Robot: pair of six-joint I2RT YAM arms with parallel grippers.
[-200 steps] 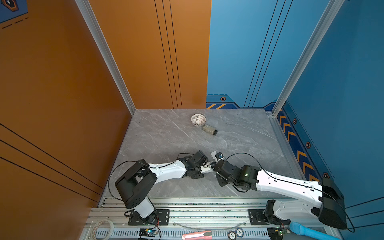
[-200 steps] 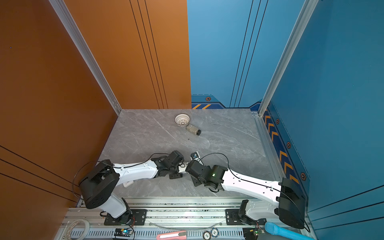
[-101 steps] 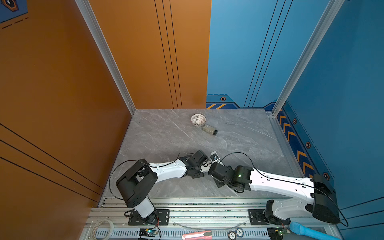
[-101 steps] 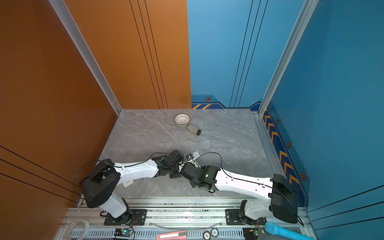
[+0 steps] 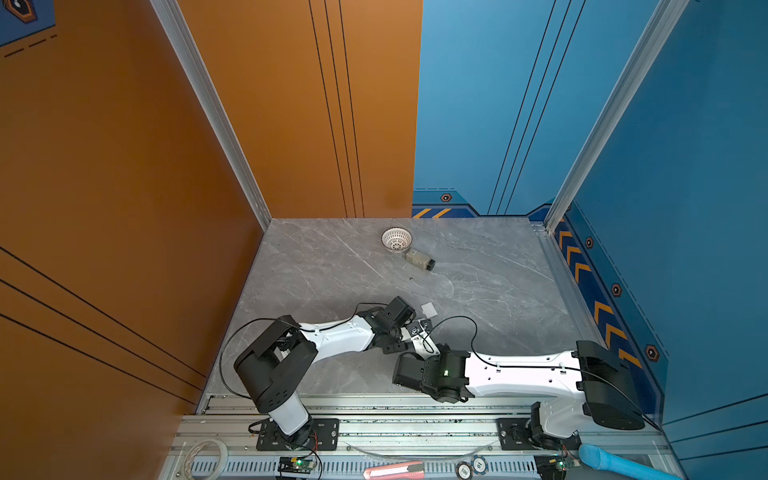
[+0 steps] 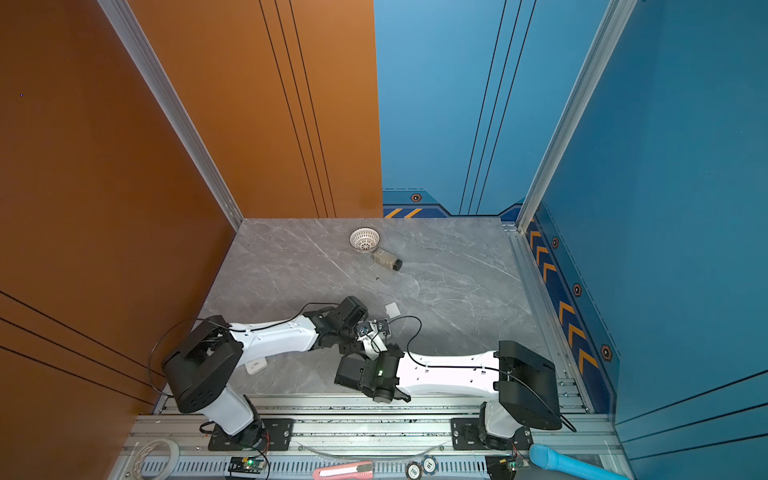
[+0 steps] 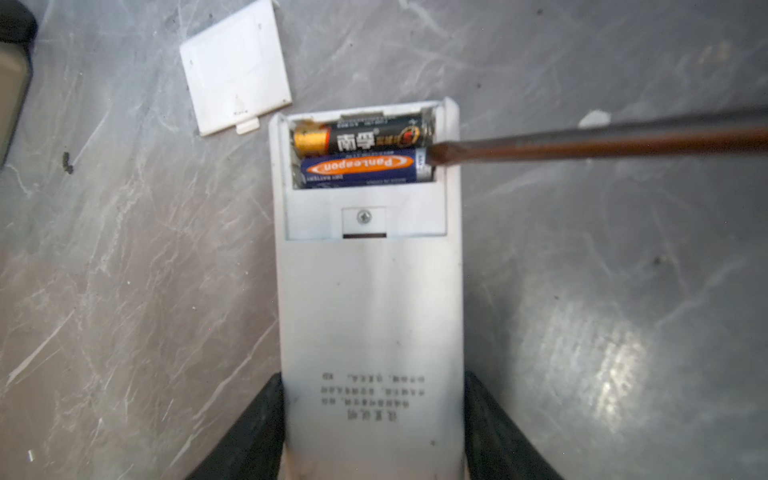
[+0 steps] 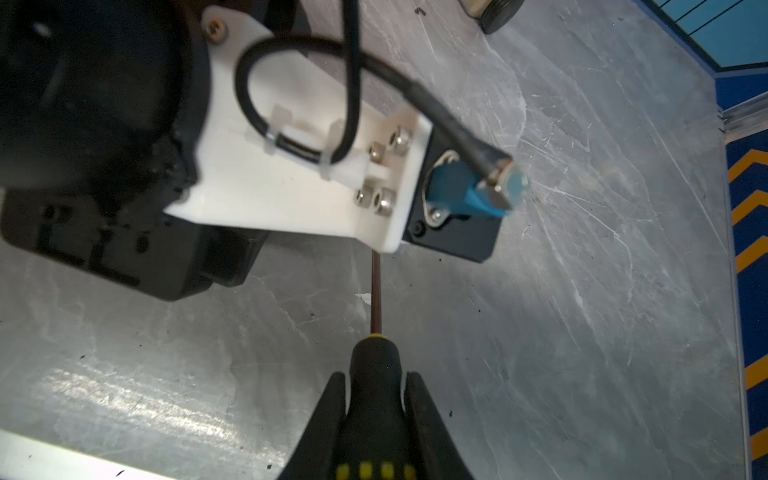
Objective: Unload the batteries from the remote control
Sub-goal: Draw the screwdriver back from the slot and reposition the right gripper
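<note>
Grey marble tabletop point(image 5: 478, 291) lower centre, orange wall point(image 5: 124, 166), blue wall point(image 5: 498, 104), my outstretched left gripper point(image 7: 372, 376) grasping white rectangular remote control point(image 7: 370, 291), right gripper point(image 8: 376, 376) clenched on black-handled screwdriver point(image 8: 374, 353)

Left wrist view: cannot see near end of remote control point(image 7: 370, 311), cropped at frame edge with left gripper point(image 7: 372, 386). Cannot resolve blurred screwdriver point(image 7: 602, 139) shaft, nor find handle, out of frame. Right wrist view: cannot see its tip, hidden behind camera mount point(image 8: 299, 178). Both top views: cannot make out remote control under the wrists.
</note>
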